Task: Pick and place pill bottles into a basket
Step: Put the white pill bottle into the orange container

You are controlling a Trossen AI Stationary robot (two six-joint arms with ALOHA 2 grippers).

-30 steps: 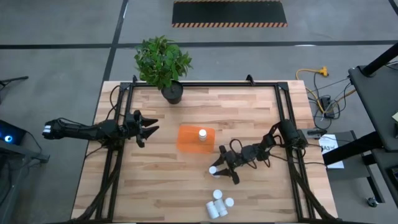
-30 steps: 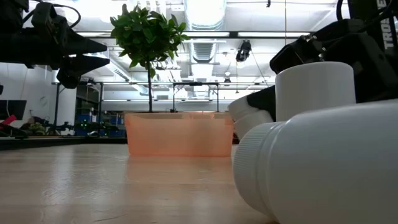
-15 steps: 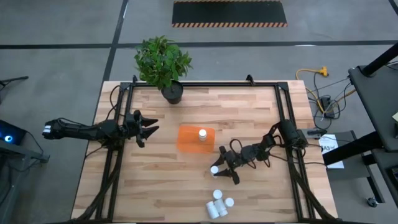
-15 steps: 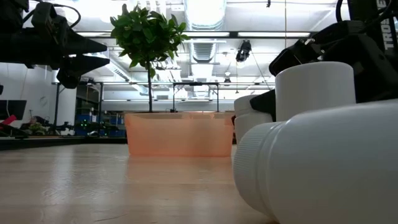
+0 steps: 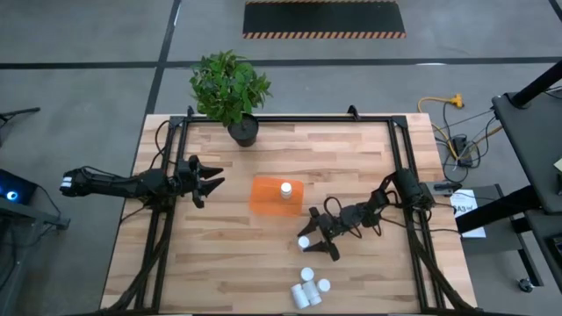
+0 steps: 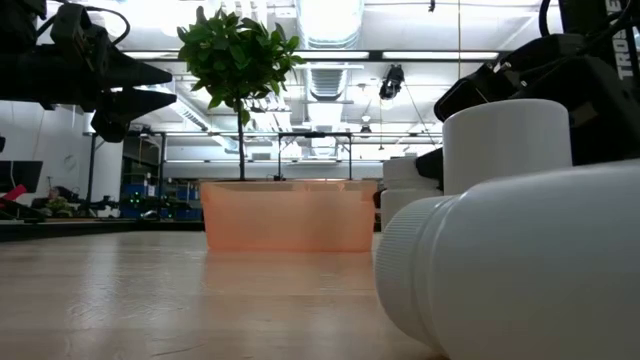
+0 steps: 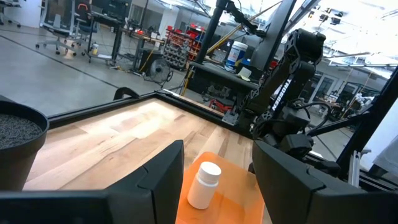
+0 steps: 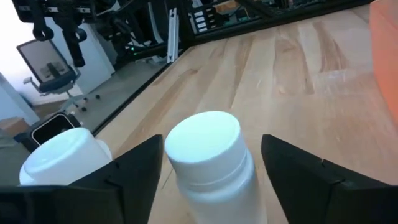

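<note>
Your right pincer (image 5: 309, 241) straddles an upright pill bottle (image 5: 303, 240) on the counter (image 5: 219, 263) at the basket's (image 5: 268, 197) five o'clock, fingers spread clear of it, gripping nothing, having just let go of it.

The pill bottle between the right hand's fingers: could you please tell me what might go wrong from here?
1. The right hand stands open around the pill bottle without touching it; pulling away askew could tip it.
2. The bottle cluster lies close by, so a low swing might knock it.
3. The basket already holds a bottle; a careless drop may strike it.
</note>
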